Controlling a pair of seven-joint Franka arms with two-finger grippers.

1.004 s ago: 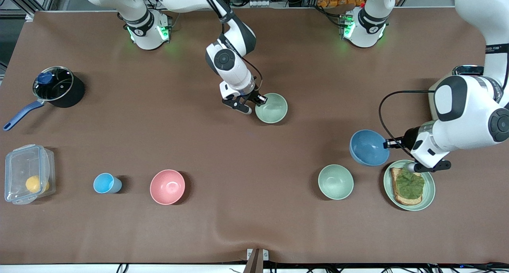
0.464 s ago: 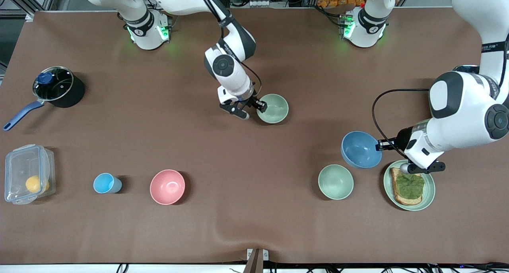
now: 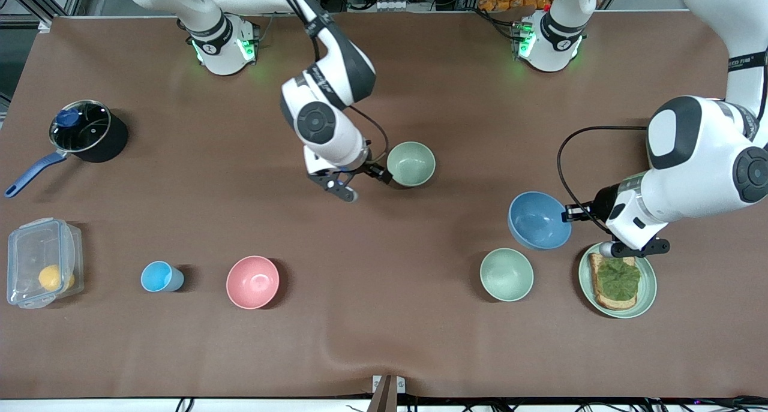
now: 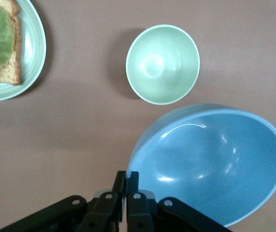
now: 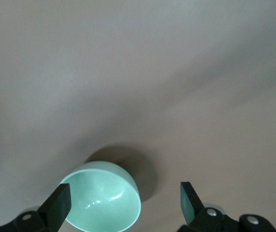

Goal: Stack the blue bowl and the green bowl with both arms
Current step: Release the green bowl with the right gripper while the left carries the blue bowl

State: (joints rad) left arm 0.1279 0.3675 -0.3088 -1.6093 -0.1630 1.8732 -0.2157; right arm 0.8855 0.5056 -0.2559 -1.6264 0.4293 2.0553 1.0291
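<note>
Only one marking was partly readable: small dark letters on a grey band of the left arm [image 3: 747,58], near the edge of the front view, too small to make out. Similar small print on the right arm [image 3: 318,83] was also unreadable.

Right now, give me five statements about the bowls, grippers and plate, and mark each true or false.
1. The left gripper is shut on the blue bowl's rim. True.
2. The right gripper grips the green bowl. False: its jaws stand open beside that bowl.
3. The blue bowl sits inside the green bowl. False: the left gripper holds it tilted, apart from the green bowl.
4. The plate holds toast. True.
5. The pink bowl is stacked on the cup. False: it stands on the table beside the cup.
</note>
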